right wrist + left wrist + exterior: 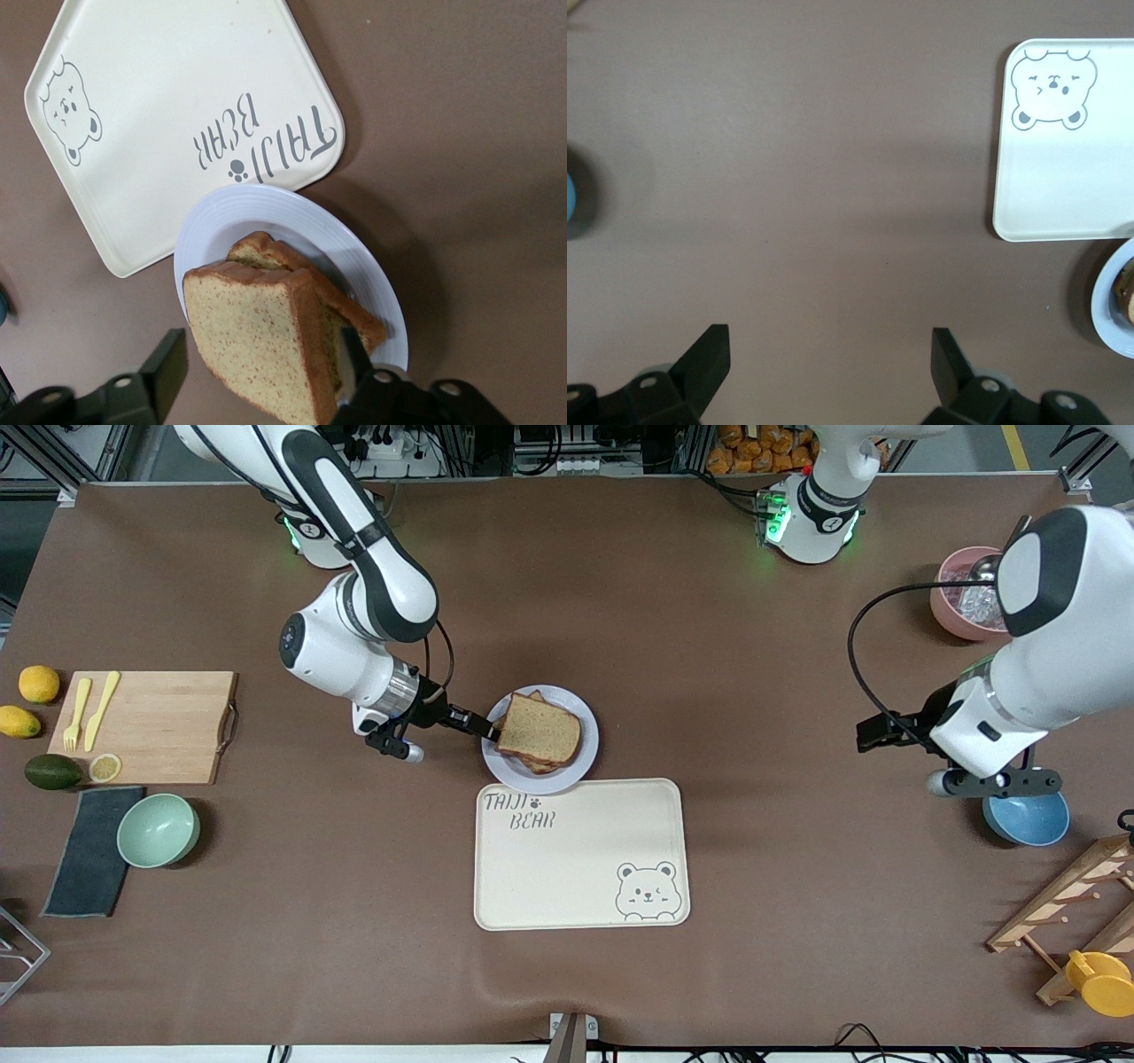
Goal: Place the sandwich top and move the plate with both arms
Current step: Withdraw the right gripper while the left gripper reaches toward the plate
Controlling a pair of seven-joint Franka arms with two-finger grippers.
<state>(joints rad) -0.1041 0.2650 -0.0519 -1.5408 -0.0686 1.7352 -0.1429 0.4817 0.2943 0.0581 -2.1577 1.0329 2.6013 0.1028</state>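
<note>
The sandwich top (539, 731) is a tan squarish slice with darker crust. It lies flat on the stack on the plate (580, 717), turned a little against the slice under it, between the spread fingers of the right claw (493, 732). The left claw (831, 372) – open, holding nothing – moves over bare counter (815, 177).

My tabletop (620, 584) was covered with a plain brown mat, and the light on it was even, with only soft shadows. Along the edge where my bases stood I saw grey metal frame bars (80, 452) and a dark space with black cables (567, 447). There were also some orange packets (762, 447) in that space. At one corner a strip of grey floor with a yellow line (1014, 444) was visible. The edge nearest the front camera was white (133, 1054).
</note>
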